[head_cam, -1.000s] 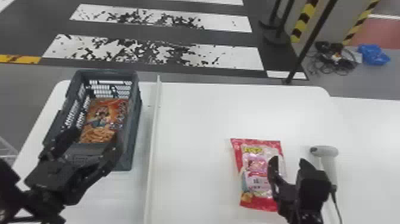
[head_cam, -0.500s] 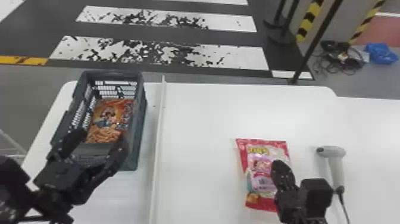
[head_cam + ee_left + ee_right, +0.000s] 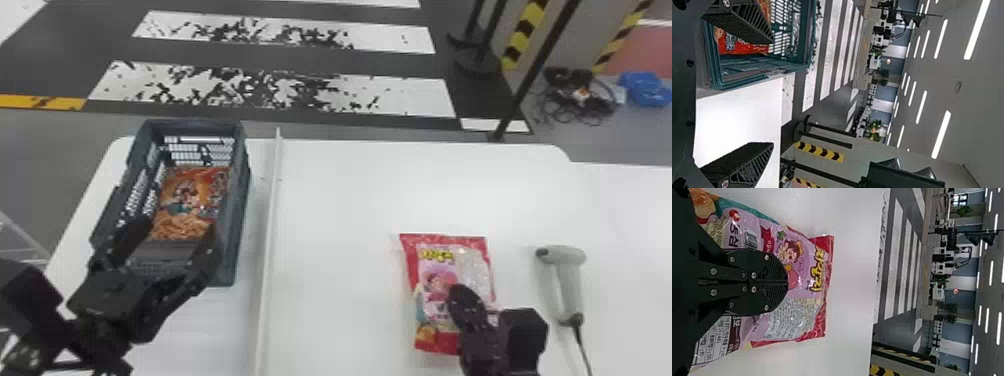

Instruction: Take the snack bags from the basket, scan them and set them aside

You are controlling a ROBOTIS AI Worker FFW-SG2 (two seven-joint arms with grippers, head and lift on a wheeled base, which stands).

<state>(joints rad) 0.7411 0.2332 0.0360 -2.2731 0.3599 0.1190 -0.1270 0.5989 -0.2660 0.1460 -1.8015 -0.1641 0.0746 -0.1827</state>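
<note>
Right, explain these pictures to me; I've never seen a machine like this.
This is a robot with two black arms, each ending in a two-fingered gripper. One picture looks down from its head; the other two come from its wrists and are turned sideways.

On the white table, the basket stands at the robot's left with an orange snack bag inside. Farther right lies a red and pink snack bag, then a handheld scanner.

The left gripper is open at the basket's near end, holding nothing. The right gripper is shut over the red and pink bag; whether it pinches any of it, I can't tell.
</note>
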